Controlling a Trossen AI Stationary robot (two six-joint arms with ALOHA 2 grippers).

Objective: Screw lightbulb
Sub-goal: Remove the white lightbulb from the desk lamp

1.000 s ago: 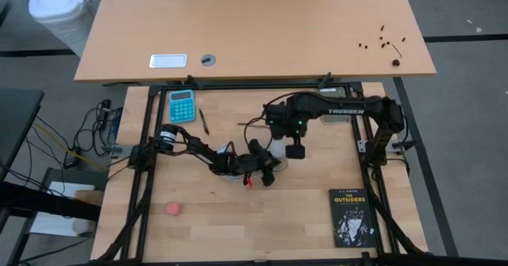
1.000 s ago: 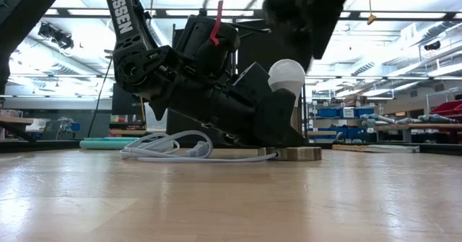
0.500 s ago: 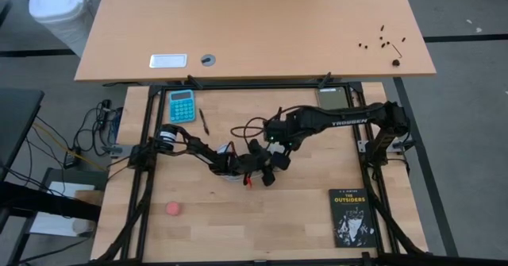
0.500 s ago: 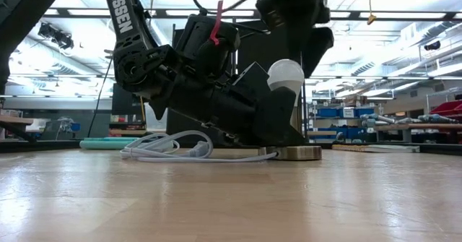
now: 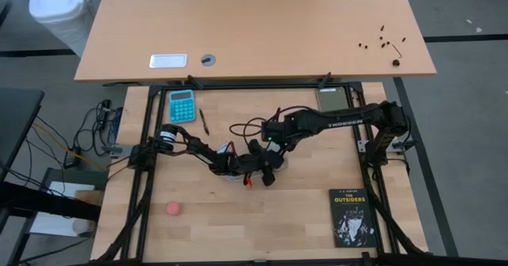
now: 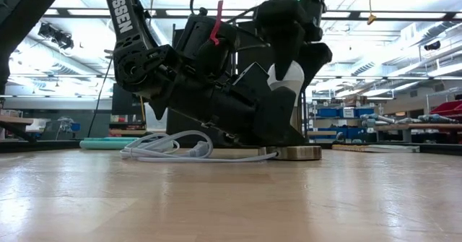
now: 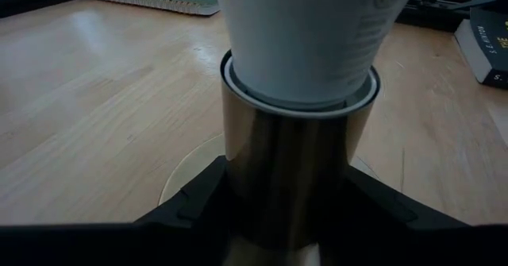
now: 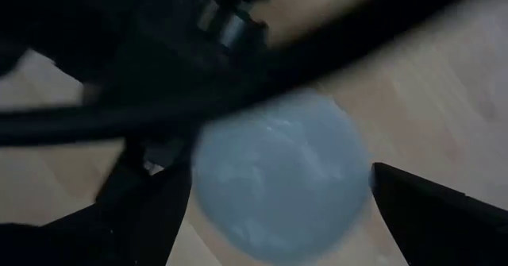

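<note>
The lightbulb [image 6: 291,79] is seen standing upright in a metallic socket [image 7: 295,175] at the centre of the tabletop [image 5: 238,226], near the middle of the high view. In the left wrist view, the white bulb neck is seated in the socket's cylindrical sleeve, and the left hand [image 7: 286,218] is closed narrowly on that sleeve from both sides, its fingers [image 7: 202,202] pressed against the metal. In the low view, the socket's flat base [image 6: 296,153] rests on the tabletop right of centre, with a white cord [image 6: 173,148] looped on the wood to its left. The right hand [image 8: 274,183] is positioned directly over the bulb dome, with its fingers [image 8: 429,210] spread wide on either side of the glass; contact cannot be determined. A black book [image 5: 352,217] is noted at lower right, a teal calculator [image 5: 182,105] at upper left, and a small pink ball [image 5: 174,209] at lower left.
</note>
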